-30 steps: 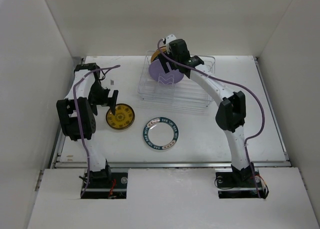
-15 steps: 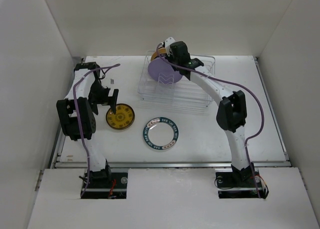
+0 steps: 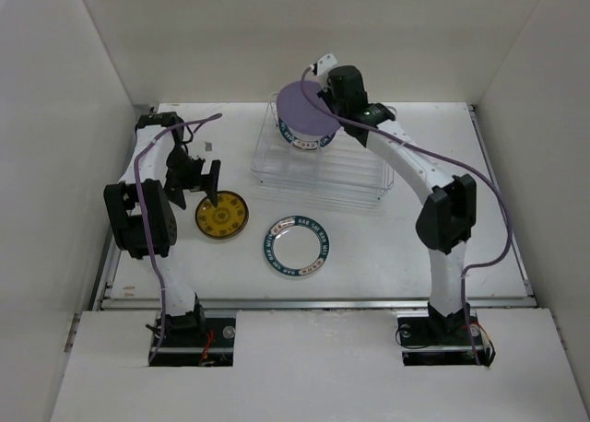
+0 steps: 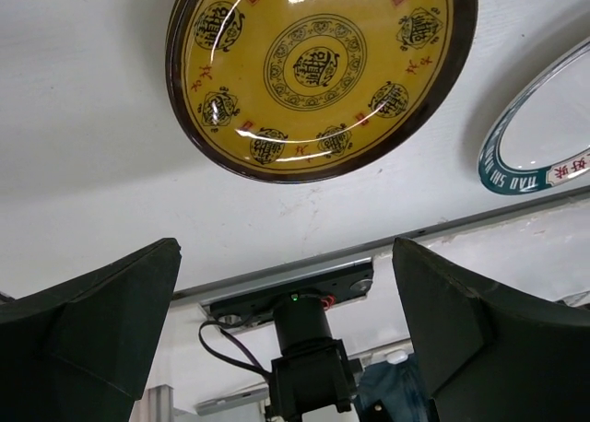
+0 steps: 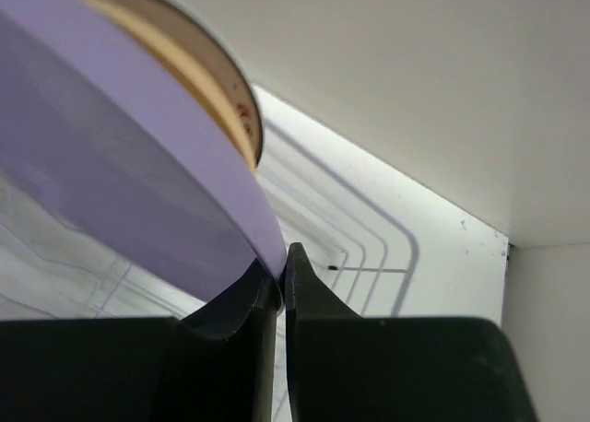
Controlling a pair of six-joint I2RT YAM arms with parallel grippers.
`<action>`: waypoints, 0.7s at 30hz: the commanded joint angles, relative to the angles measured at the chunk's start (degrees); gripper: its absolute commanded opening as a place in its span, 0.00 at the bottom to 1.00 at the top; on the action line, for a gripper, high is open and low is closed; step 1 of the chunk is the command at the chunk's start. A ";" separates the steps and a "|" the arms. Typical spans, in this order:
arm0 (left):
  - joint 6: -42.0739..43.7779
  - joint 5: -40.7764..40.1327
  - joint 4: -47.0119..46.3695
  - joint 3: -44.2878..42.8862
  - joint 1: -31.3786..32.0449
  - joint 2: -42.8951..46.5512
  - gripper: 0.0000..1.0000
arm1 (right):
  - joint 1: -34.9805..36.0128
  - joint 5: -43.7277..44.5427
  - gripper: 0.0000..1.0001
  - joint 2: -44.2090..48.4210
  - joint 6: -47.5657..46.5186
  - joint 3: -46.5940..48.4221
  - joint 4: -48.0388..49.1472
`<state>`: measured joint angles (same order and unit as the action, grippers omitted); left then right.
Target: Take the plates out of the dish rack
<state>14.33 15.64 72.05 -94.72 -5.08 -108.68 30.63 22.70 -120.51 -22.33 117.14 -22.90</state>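
Observation:
My right gripper (image 3: 321, 88) is shut on the rim of the plain lavender plate (image 3: 302, 111), held on edge above the back left of the dish rack (image 3: 355, 178). In the right wrist view the fingers (image 5: 279, 270) pinch the lavender plate (image 5: 111, 182), and a tan-yellow plate (image 5: 198, 81) stands close behind it. A teal-rimmed plate (image 3: 304, 143) stands in the rack under the lavender one. On the table lie a gold-patterned plate (image 3: 221, 215) and a white teal-rimmed plate (image 3: 296, 247). My left gripper (image 3: 210, 178) hangs open just above the gold plate (image 4: 323, 72), holding nothing.
The rack's wire bars (image 5: 369, 247) run below the right fingers. White walls close in the table at the back and on both sides. The table's front rail and the left arm's base (image 4: 304, 348) show in the left wrist view, with the teal-rimmed plate (image 4: 544, 136) at the right.
The right gripper has shut on the lavender plate's rim and raised it up and back from its slot. The left arm has barely moved.

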 commanded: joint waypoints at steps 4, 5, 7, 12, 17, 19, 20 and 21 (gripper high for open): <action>0.97 5.27 2.74 -8.17 1.73 0.24 1.00 | 0.57 4.01 0.00 14.85 5.08 -2.18 8.92; 0.97 5.28 2.74 -9.94 2.26 -0.38 1.00 | 0.57 5.06 0.00 15.73 6.41 -3.05 8.92; 0.97 5.81 2.74 -13.98 3.84 -1.79 1.00 | 0.57 7.35 0.00 17.49 9.74 -3.76 4.56; -3.93 5.81 -1.11 -28.21 9.64 -9.25 1.00 | -0.39 5.79 0.00 27.24 28.33 -10.42 -8.82; -11.50 2.47 -11.74 -28.95 12.99 -12.69 1.00 | -7.41 -11.13 0.00 41.47 44.36 -33.49 -14.27; -12.13 2.47 -13.95 -30.34 13.86 -14.71 1.00 | -9.35 -16.00 0.00 47.36 50.15 -39.07 -17.52; -13.00 1.07 -15.26 -31.66 14.65 -16.37 1.00 | -10.76 -19.41 0.00 50.78 52.97 -43.71 -20.41; -13.62 0.54 -15.27 -31.67 14.66 -16.38 1.00 | -11.29 -20.58 0.00 50.81 53.00 -45.93 -21.83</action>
<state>4.86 18.57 60.95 -123.33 9.10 -124.11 20.99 12.75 -74.41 18.81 76.62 -37.89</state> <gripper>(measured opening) 0.997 0.079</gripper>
